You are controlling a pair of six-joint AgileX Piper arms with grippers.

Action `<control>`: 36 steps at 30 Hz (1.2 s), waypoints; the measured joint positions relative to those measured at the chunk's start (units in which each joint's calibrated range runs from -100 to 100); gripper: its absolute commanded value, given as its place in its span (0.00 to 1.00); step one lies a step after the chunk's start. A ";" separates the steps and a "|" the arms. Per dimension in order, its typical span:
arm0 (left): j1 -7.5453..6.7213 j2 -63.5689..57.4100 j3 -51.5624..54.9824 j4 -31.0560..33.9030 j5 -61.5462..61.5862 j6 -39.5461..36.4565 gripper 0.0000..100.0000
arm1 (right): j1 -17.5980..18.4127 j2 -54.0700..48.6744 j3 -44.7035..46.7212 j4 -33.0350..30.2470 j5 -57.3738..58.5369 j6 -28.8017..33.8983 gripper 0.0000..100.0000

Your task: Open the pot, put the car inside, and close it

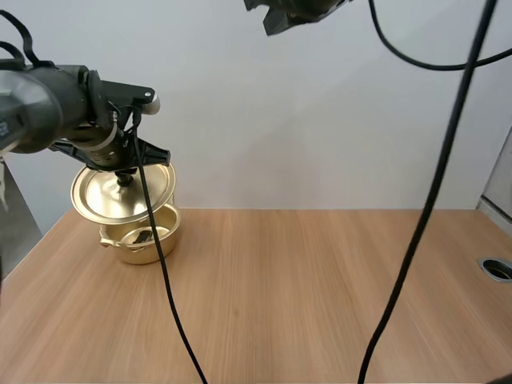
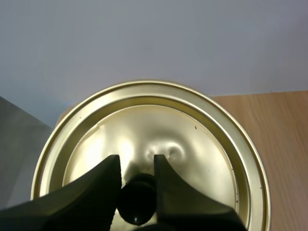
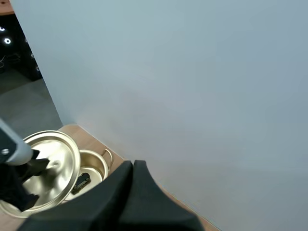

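Finds the small dark car [image 1: 144,237] lying on the floor of the open gold pot [image 1: 148,254], directly below the left gripper [image 1: 126,174]. Shows the pot's mouth partly uncovered on the near side, with 1 loop handle [image 1: 108,238] sticking out beneath the gripper's arm side. Holds the gold lid [image 1: 96,196] raised over the pot, top face turned up toward the gripper and tilted toward the near side; cannot tell whether its lower edge touches the pot's far rim. Pinches the lid's black knob [image 2: 137,202] between the 2 black fingers [image 2: 96,192] of the left gripper, parted only as wide as the knob and closed against both its sides. Rests the pot on the wooden table [image 1: 320,296], under the left gripper and well apart from the right one. Carries the right gripper [image 3: 131,166] high and far off to the right of the left gripper, its 2 fingers pressed together into 1 dark wedge with nothing between them. Looks from there down past the wedge to the lid, pot and car.
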 measured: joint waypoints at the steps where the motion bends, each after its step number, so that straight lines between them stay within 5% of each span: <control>1: 0.00 1.05 0.00 0.00 -2.56 0.00 0.00 | 0.00 -1.08 0.00 -0.55 0.00 0.00 0.00; 15: 0.00 15.13 -0.10 0.00 -16.75 1.42 0.00 | 0.00 -12.70 0.00 -6.64 0.00 0.61 0.00; 36: 0.00 26.69 -14.03 -2.77 4.49 -0.72 0.00 | 0.00 -17.25 0.10 -12.88 -0.03 1.70 0.00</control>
